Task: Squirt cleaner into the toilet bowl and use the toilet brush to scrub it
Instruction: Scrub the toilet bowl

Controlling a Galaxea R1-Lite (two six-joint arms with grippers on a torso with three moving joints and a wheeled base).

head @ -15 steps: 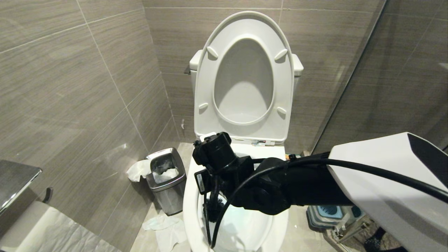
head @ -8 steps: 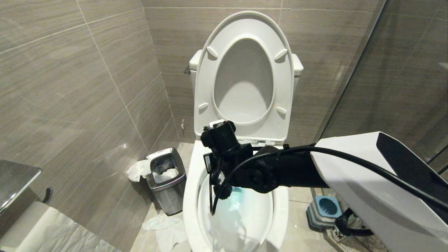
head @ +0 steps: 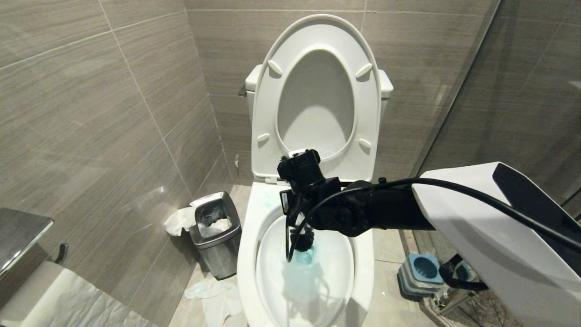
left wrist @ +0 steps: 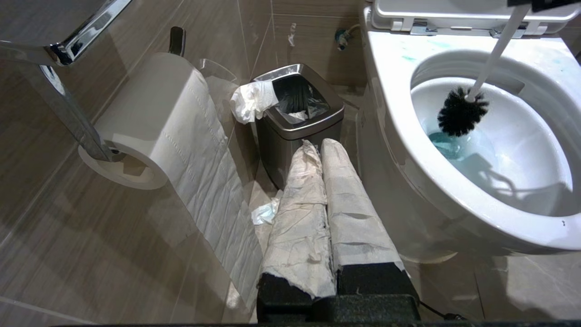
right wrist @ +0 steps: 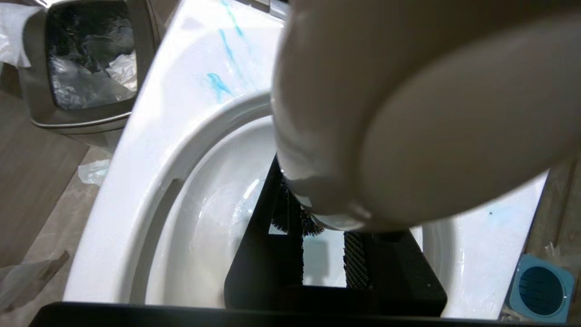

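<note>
The head view shows the right arm reaching across the toilet bowl [head: 247,254], with the right hand [head: 295,210] above the back of the basin. The black head of the toilet brush [head: 303,240] hangs below that hand, just over the tinted water. This view hides the handle behind the arm.

The left wrist view shows what the head view hides: the slim white handle slants down from the upper edge to the bristle head [left wrist: 462,117], which sits at the water line over the cleaner [left wrist: 447,145], a pale teal pool. It also shows the left hand [left wrist: 323,150], its 2 paper-wrapped fingers [left wrist: 299,213] pressed together and holding nothing, low beside the steel bin [left wrist: 297,122] and the toilet paper roll [left wrist: 154,122].

The right wrist view alone shows the grip: the dark fingers [right wrist: 356,259] stand narrow, closed on the handle, whose rounded tip fills the foreground. Blue streaks mark the rim. A blue-grey holder [right wrist: 540,288] stands on the floor.

No legible writing appears.
</note>
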